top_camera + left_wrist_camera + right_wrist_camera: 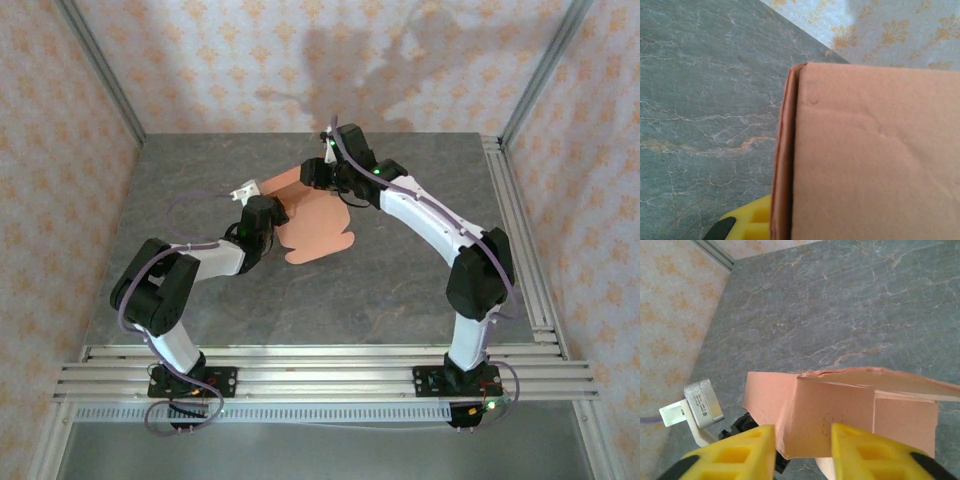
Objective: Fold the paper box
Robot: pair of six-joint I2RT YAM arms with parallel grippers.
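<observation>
**Left fingers (270,208) and right fingers (315,174) at the paper box (318,236)**

The left fingers are closed together on the left edge of the paper box. In the left wrist view, one yellow finger (747,222) sits at the bottom edge, tight against a doubled edge of the salmon-orange card (870,160) (the other finger is hidden behind the card).

The right fingers stand apart. In the right wrist view, the two yellow fingers (735,452) flank the lower edge of a raised panel (830,420); whether they touch it cannot be told.

The paper box lies on the grey marbled desk (400,290), a little left of centre and toward the far half, between the two arms. Its near part, with rounded flaps, rests flat on the desk. Its far part stands up off the surface between the two sets of fingers.

Seen from the right wrist, this raised part forms a corner: one panel faces the camera, another runs off to the left, and a top flap slants to the right (creases show on the front panel). At the lower left of that view is the grey-and-white camera block (702,405) of the left wrist. Patterned walls (300,60) enclose the desk.
</observation>
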